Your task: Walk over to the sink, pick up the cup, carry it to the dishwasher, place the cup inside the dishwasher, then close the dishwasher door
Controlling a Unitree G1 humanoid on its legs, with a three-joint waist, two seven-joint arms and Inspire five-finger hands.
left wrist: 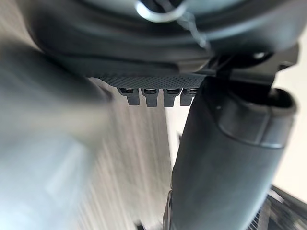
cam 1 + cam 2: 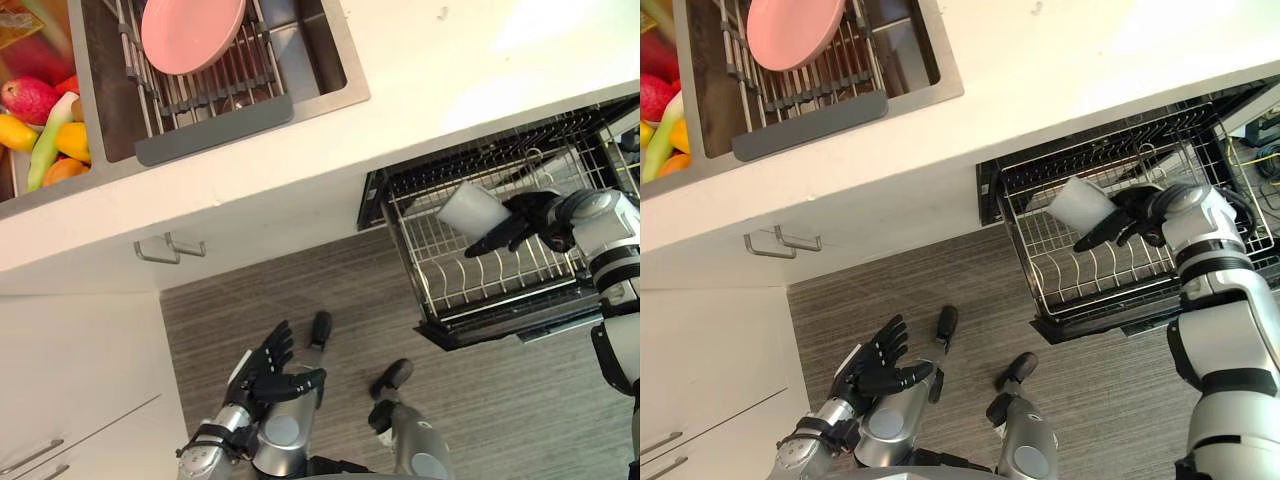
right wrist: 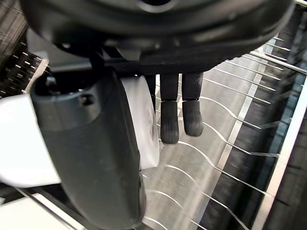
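Observation:
A white cup [image 2: 470, 210] lies tilted in my right hand [image 2: 525, 220], held just above the pulled-out wire rack [image 2: 500, 290] of the open dishwasher. In the right wrist view the thumb [image 3: 96, 158] crosses the cup [image 3: 144, 120] and the fingers [image 3: 170, 120] reach along its other side, with the rack tines [image 3: 240, 120] below. My left hand [image 2: 270, 370] hangs low over the floor in front of the cabinets, fingers relaxed and holding nothing; the left wrist view shows its fingertips [image 1: 153, 96] and thumb [image 1: 220, 167].
The steel sink [image 2: 330, 60] in the white counter holds a drying rack with a pink plate [image 2: 190, 30]. Fruit [image 2: 45, 120] fills the basin to its left. A cabinet handle [image 2: 170, 248] juts out below the counter. Wood-look floor [image 2: 300, 290] lies between cabinets and dishwasher.

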